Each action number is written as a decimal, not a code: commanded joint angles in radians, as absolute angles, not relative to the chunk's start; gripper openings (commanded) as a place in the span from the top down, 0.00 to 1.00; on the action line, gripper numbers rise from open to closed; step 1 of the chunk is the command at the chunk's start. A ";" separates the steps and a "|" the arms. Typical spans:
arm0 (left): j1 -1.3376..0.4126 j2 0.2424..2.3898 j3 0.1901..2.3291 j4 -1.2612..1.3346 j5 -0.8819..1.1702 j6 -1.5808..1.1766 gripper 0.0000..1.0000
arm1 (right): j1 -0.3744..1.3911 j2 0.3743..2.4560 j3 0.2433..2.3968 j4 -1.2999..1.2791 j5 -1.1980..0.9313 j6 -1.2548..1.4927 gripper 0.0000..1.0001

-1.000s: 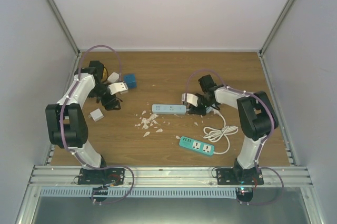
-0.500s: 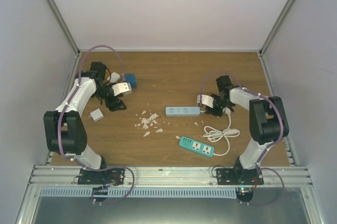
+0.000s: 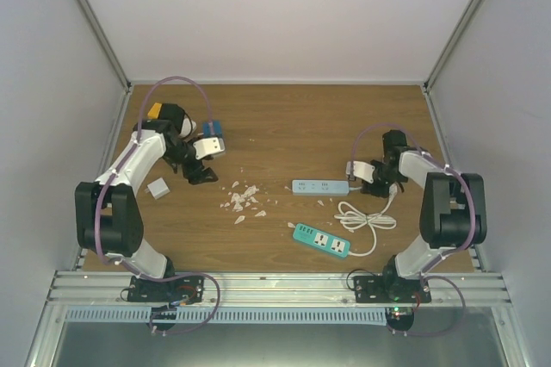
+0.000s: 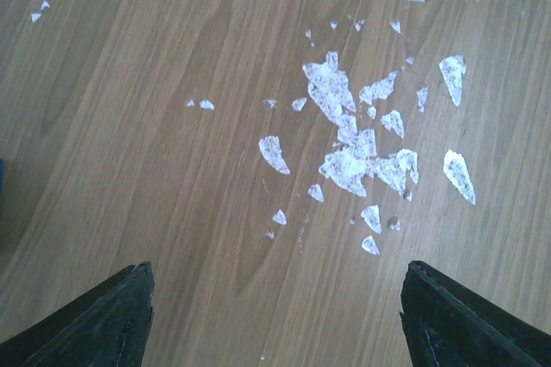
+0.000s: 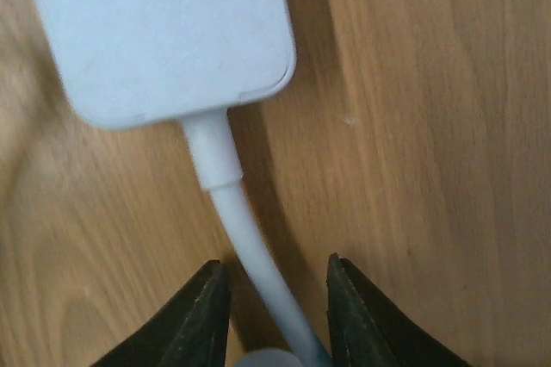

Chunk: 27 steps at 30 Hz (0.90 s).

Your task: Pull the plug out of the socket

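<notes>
A pale blue power strip [image 3: 320, 187] lies on the wooden table. A white cord [image 3: 366, 216] coils from the right end of a green power strip [image 3: 321, 239]. The plug itself is at my right gripper's fingers. My right gripper [image 3: 368, 176] is at the pale blue strip's right end. In the right wrist view, the strip's end [image 5: 164, 31] is ahead and its own cord [image 5: 232, 203] runs between the nearly closed fingers of the gripper [image 5: 271, 268]. My left gripper [image 3: 203, 174] is wide open and empty [image 4: 275, 276] over bare wood.
White paper scraps [image 3: 242, 199] are scattered mid-table and also show in the left wrist view [image 4: 353, 143]. A small white cube [image 3: 157, 188], a blue block [image 3: 214, 129] and a yellow object [image 3: 155, 110] sit at the left.
My right gripper has moved right and dragged the pale blue strip with it by the cord. My left gripper has shifted a little right and away from the white cube.
</notes>
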State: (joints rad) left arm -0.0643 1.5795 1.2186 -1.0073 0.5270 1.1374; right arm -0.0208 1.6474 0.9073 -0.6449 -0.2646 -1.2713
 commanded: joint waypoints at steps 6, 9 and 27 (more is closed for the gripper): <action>-0.093 1.555 1.228 -0.926 0.617 1.080 0.15 | -0.046 1.586 0.972 -0.697 -0.307 -1.253 0.34; -0.092 1.549 1.246 -0.904 0.638 1.049 0.02 | -0.045 1.577 1.019 -0.713 -0.336 -1.228 0.24; -0.109 1.618 1.490 -0.858 0.694 0.913 0.01 | -0.038 1.422 1.131 -0.984 -0.578 -1.326 0.01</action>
